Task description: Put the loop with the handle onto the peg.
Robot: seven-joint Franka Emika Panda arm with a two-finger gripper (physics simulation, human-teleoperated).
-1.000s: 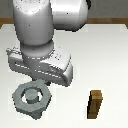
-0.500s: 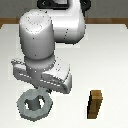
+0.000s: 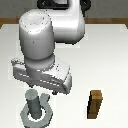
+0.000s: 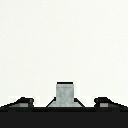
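Landmark: I am taking the peg [image 3: 34, 104] as my reference; it is standing upright on the white table [image 3: 115, 55], a dark grey cylinder.

Loop: the loop with the handle [image 3: 36, 117] is lying flat on the table around the foot of the peg, with the peg rising through its hole. Its stubby tab is pointing away from the peg, toward the arm.

Change: half a second ago the ring was hanging under the arm and only the top of the peg was showing through it; now I am seeing the peg standing clearly inside the ring, and the arm is sitting higher above it.

Gripper: the gripper [image 4: 64, 101] is hovering above the loop's handle, behind the peg. In the wrist view I am seeing only two dark finger tips and a pale grey block between them. I can tell from these pictures that the jaws are released.

Block: the brown wooden block [image 3: 95, 104] is standing well apart from the peg, on the exterior view's right, and nothing is touching it.

Meaning for the task: I am judging that the ring is already placed over the peg, so the placing looks done. What is remaining, I think, is only to lift the arm straight away without catching the ring.
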